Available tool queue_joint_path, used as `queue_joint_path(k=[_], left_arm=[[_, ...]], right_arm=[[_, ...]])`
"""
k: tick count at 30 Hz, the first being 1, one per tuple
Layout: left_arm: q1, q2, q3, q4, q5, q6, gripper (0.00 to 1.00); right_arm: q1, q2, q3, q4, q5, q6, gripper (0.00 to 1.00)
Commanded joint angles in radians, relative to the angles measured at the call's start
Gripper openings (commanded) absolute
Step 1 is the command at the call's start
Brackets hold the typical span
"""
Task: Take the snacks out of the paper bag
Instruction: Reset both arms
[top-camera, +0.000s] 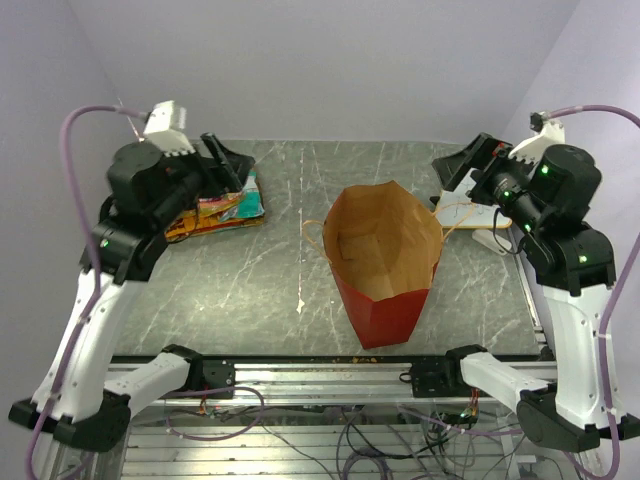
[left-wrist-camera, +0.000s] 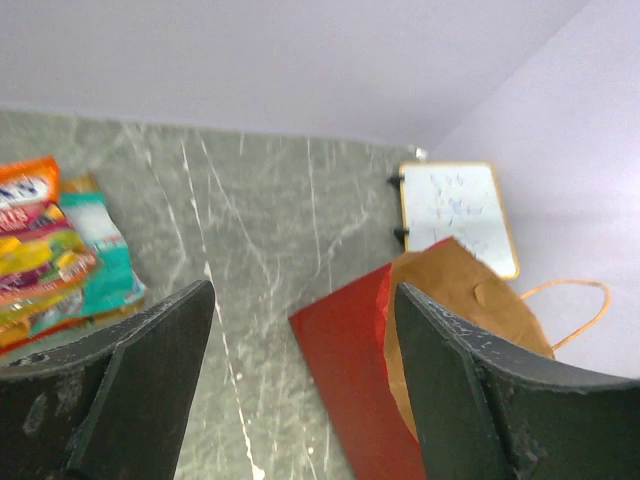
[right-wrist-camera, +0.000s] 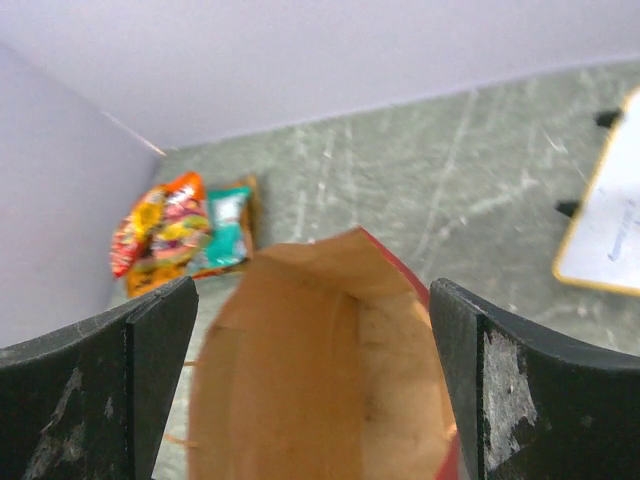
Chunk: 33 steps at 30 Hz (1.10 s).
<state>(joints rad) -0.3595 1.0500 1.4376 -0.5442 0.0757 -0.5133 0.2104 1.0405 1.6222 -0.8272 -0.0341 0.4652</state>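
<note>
The paper bag stands in the middle of the table, red outside and brown inside, with its mouth open upward. No packet shows inside it in the top view or in the right wrist view. The snacks lie in a pile at the back left, orange, red, yellow and teal packets; they also show in the left wrist view and the right wrist view. My left gripper is open and empty, raised over the pile. My right gripper is open and empty, raised to the right of the bag.
A white wood-framed board lies at the back right, next to the bag's tan handle. Lilac walls close in the back and both sides. The table's metal front rail runs between the arm bases.
</note>
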Motion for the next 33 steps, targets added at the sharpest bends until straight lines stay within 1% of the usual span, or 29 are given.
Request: queue_joint_path(k=[1, 6, 9, 13, 16, 23, 30, 33], left_arm=[[-0.007, -0.105, 0.05, 0.024, -0.109, 0.059, 0.84], [-0.007, -0.19, 0.074, 0.038, -0.146, 0.062, 0.84], [-0.007, -0.224, 0.084, 0.02, -0.167, 0.055, 0.85], [-0.007, -0.26, 0.082, -0.007, -0.18, 0.047, 0.95], [-0.007, -0.267, 0.091, -0.039, -0.189, 0.044, 0.97], [-0.007, -0.265, 0.11, -0.081, -0.203, 0.058, 0.99], [-0.007, -0.268, 0.099, -0.088, -0.189, 0.06, 0.99], [-0.007, -0.266, 0.097, -0.089, -0.191, 0.064, 0.99]], right_arm=[[-0.004, -0.046, 0.044, 0.112, -0.119, 0.033, 1.0], [-0.004, -0.107, 0.01, 0.163, -0.15, 0.04, 1.0], [-0.003, -0.153, -0.053, 0.196, -0.166, 0.048, 1.0], [-0.003, -0.206, -0.114, 0.216, -0.154, 0.056, 1.0], [-0.003, -0.236, -0.137, 0.22, -0.134, 0.057, 1.0], [-0.003, -0.233, -0.129, 0.178, -0.091, 0.051, 1.0], [-0.003, -0.236, -0.142, 0.167, -0.066, 0.043, 1.0], [-0.003, -0.241, -0.151, 0.166, -0.017, 0.051, 1.0]])
